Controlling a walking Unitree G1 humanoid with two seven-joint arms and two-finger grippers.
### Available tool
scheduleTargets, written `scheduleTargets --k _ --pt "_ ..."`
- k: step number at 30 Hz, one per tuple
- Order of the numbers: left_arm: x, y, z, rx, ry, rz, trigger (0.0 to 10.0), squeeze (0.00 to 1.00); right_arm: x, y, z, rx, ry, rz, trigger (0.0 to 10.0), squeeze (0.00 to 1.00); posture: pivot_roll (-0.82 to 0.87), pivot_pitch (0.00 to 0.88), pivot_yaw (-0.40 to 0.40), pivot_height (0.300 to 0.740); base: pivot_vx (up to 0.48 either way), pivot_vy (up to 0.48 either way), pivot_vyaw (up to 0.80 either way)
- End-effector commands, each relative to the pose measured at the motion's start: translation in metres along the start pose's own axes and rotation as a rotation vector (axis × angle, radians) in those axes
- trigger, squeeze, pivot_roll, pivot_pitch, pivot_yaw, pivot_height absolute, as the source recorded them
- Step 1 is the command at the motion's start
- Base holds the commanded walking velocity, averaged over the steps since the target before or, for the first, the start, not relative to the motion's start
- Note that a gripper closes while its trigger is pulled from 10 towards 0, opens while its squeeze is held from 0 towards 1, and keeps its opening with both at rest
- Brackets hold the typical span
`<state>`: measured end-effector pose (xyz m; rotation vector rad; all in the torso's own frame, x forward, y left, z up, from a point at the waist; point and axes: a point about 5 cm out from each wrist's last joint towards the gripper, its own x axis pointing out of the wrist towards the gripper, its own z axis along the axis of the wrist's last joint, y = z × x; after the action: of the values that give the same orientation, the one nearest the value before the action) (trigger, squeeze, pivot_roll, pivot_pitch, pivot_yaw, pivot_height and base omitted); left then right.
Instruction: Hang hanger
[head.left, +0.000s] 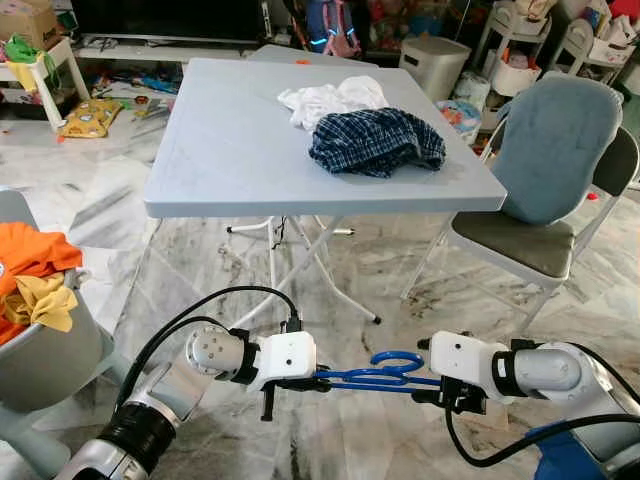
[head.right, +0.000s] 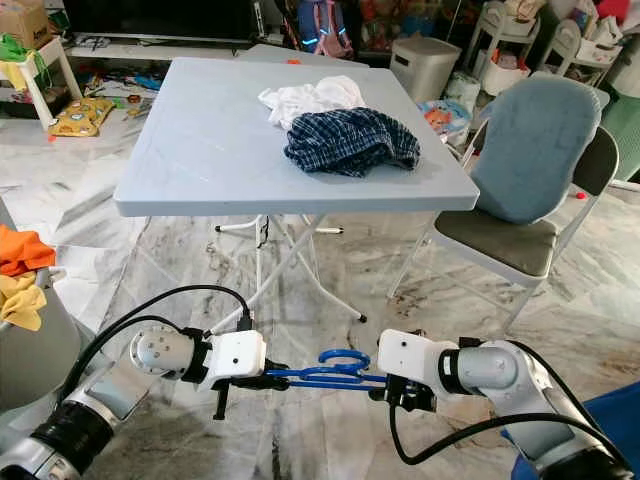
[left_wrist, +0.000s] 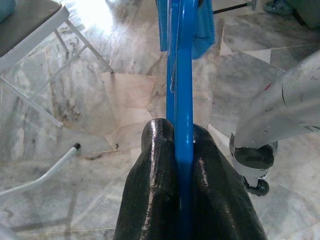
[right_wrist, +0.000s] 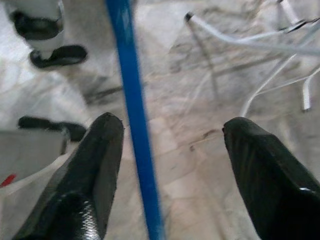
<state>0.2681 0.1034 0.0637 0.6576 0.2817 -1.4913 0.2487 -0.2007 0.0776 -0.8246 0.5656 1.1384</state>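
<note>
left gripper (left_wrist: 182, 150) clenched on blue hanger (head.left: 375, 376) | right gripper (right_wrist: 172, 132) released, fingers spread either side of hanger bar, not gripping | hanger held level between both arms, high above marble floor (head.left: 330, 290), in front of grey folding table (head.left: 230, 150)

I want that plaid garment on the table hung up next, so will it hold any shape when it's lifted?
Probably not: the plaid garment lies crumpled in soft folds, so it should droop. It looks thin, likely light. It overlaps the white cloth, which might drag along.
</note>
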Motion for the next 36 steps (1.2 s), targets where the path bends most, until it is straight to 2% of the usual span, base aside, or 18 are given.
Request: scheduleTargets --k 1,7,17,30,36 --pt "0.001 0.004 0.005 0.051 0.010 -0.007 10.0 0.00 -0.001 0.000 -0.002 -0.008 0.027 0.027 0.0 0.00 0.13 0.000 -0.097 0.740 0.000 0.000 0.00" --pt "0.000 0.005 0.002 0.074 0.028 0.000 10.0 0.00 -0.004 -0.004 -0.008 -0.001 0.069 0.033 0.0 0.00 0.13 0.000 -0.103 0.740 0.000 0.000 0.00" --pt "0.001 0.005 -0.001 0.101 0.050 0.002 10.0 0.00 -0.006 -0.006 -0.008 0.014 0.075 0.036 0.0 0.00 0.13 0.000 -0.104 0.740 0.000 0.000 0.00" --pt "0.004 0.008 -0.001 0.103 0.037 0.040 10.0 0.00 0.000 0.004 -0.006 0.046 0.058 0.054 0.0 0.00 0.13 0.000 -0.106 0.740 0.000 0.000 0.00" --pt "0.007 0.009 0.002 0.100 0.016 0.061 10.0 0.00 0.009 0.010 -0.002 0.062 0.044 0.058 0.0 0.00 0.12 0.000 -0.108 0.740 0.000 0.000 0.00"
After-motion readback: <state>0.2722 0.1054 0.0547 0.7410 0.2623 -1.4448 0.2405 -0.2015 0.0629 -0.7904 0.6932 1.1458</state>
